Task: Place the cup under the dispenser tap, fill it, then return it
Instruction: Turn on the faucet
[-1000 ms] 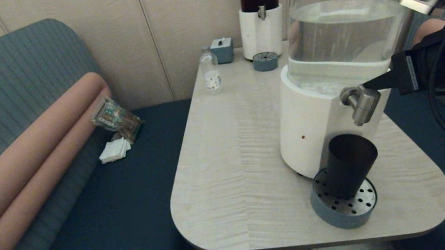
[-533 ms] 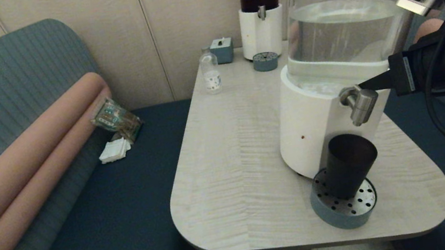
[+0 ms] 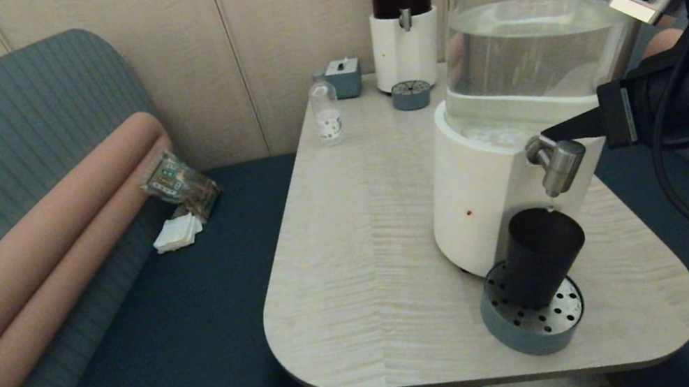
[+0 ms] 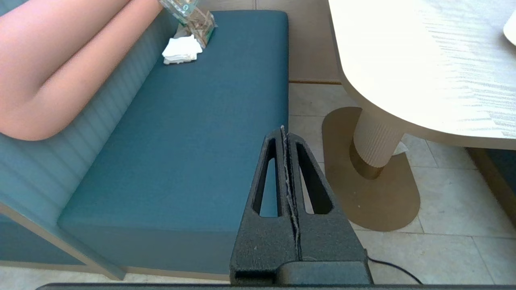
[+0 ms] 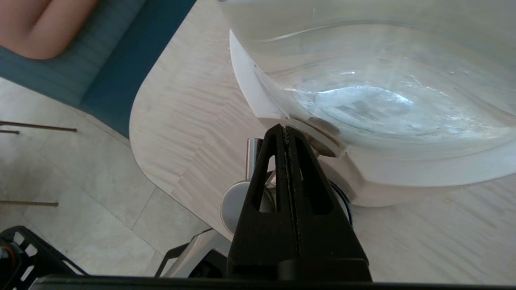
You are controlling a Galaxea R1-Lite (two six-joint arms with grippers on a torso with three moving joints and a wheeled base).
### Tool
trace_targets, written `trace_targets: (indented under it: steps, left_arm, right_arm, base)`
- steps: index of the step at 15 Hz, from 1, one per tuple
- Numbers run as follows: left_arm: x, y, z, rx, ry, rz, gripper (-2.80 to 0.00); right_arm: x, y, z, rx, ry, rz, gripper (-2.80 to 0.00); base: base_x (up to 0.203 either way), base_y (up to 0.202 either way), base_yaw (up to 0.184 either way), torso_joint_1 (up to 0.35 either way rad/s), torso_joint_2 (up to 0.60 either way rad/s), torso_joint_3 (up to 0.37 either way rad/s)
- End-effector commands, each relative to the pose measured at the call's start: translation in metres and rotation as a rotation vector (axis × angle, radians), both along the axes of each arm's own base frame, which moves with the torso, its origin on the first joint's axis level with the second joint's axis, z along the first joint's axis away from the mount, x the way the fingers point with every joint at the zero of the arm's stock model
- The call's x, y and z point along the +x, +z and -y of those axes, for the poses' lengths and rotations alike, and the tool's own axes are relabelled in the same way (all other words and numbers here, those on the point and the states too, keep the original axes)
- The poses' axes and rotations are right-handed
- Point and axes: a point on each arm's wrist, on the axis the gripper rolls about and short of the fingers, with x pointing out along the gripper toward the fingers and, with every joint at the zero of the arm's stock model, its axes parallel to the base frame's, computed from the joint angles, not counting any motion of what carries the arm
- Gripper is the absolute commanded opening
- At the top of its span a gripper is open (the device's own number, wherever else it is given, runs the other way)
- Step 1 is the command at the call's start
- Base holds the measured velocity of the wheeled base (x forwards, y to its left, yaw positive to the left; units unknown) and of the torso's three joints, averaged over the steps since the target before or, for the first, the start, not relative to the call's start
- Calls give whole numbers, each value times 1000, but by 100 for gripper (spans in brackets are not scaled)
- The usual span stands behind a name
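The black cup (image 3: 540, 255) stands on the round blue drip tray (image 3: 533, 320) beneath the steel dispenser tap (image 3: 555, 163) of the big white-based dispenser (image 3: 494, 195). My right gripper (image 3: 547, 135) is shut, empty, and its tip rests on top of the tap, close against the dispenser's base. In the right wrist view the shut right gripper (image 5: 285, 131) covers most of the dispenser tap (image 5: 252, 155), and only a thin edge of the cup shows behind it. My left gripper (image 4: 282, 131) is shut, parked low over the bench seat and floor, beside the table.
A dark-liquid dispenser (image 3: 403, 6) with its small tray (image 3: 411, 95), a clear bottle (image 3: 325, 108) and a small blue box (image 3: 344, 78) stand at the table's far end. The blue bench (image 3: 146, 313) holds a packet (image 3: 178, 180) and napkins (image 3: 177, 231).
My right gripper has slid left along the tap's top toward the dispenser body. The cup has stayed in place on the tray.
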Motion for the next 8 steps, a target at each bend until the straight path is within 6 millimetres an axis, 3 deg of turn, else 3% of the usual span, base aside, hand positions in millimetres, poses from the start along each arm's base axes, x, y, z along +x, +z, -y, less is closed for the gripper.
trace_targets:
  steps: [1, 8]
  left_arm:
    - [0, 0, 0, -1, 0, -1, -280]
    - [0, 0, 0, -1, 0, -1, -280]
  right_arm:
    - [-2, -1, 0, 13, 32, -12, -280]
    - [0, 0, 10, 28, -9, 55, -280]
  base:
    - [0, 0, 0, 0, 0, 0]
    - [0, 0, 0, 0, 0, 0]
